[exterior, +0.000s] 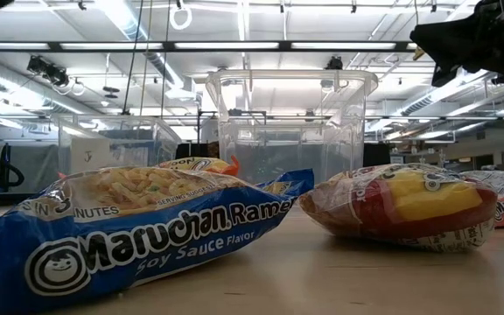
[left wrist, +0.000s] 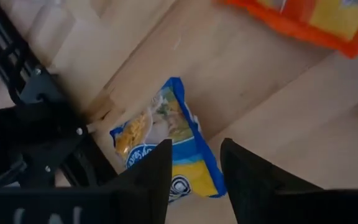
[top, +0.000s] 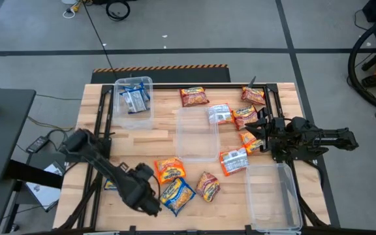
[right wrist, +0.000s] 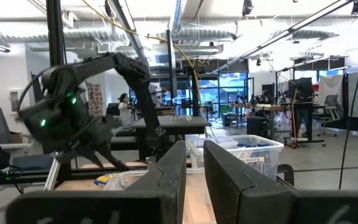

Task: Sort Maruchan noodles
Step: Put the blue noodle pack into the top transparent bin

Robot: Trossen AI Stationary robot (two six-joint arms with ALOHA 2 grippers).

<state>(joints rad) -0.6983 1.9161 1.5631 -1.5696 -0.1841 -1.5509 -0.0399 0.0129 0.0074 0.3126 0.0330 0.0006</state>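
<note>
Hovering left gripper above blue packet

We see two dark arms, almost black all over. The left arm is made of thick round chunks joined one after another, and it looks matte, not shiny. The right arm is dark too, with bumpy blocks and a long thin part at its 3 o'clock end. The left gripper has two flat black fingers with slanted tips and smooth sides. The right gripper has two long black fingers with straight, flat inner faces. On the left arm, seen from the right wrist, tiny green lights glow at the 9 o'clock side.
</note>
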